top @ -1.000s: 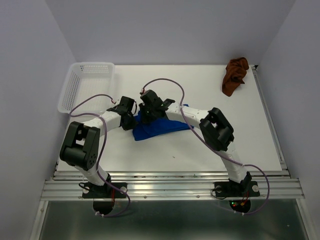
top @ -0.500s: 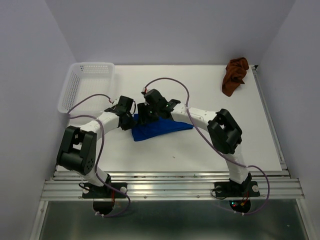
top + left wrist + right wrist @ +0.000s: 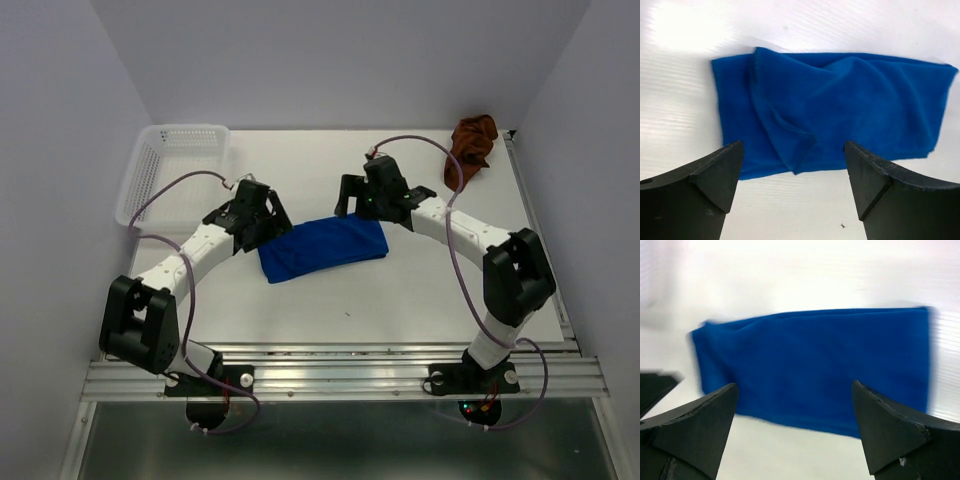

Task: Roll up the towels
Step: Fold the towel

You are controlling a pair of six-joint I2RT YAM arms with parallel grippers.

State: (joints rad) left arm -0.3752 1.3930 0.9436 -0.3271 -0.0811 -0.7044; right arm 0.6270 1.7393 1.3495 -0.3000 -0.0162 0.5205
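Left fingers (image 3: 270, 213) stand spread in the top view, over the table (image 3: 400, 300) at the left end of the blue towel (image 3: 322, 248). Right fingers (image 3: 348, 192) are also parted, over the right part of the towel. The towel lies flat as a folded strip beneath the two pairs. Well beyond the right fingers, at the far right corner, sits the crumpled rust-brown towel (image 3: 470, 150). A white basket (image 3: 170, 170) sits beyond the left fingers at the far left.

From the left wrist, both left fingers (image 3: 710, 185) are wide apart and hold nothing. The blue towel (image 3: 840, 115) lies ahead of their tips, with a raised crease nearer one finger.

From the right wrist, the picture is blurred. The right fingers (image 3: 695, 427) are wide apart and empty, with the blue towel (image 3: 815, 370) spread ahead of them, spanning the gap.
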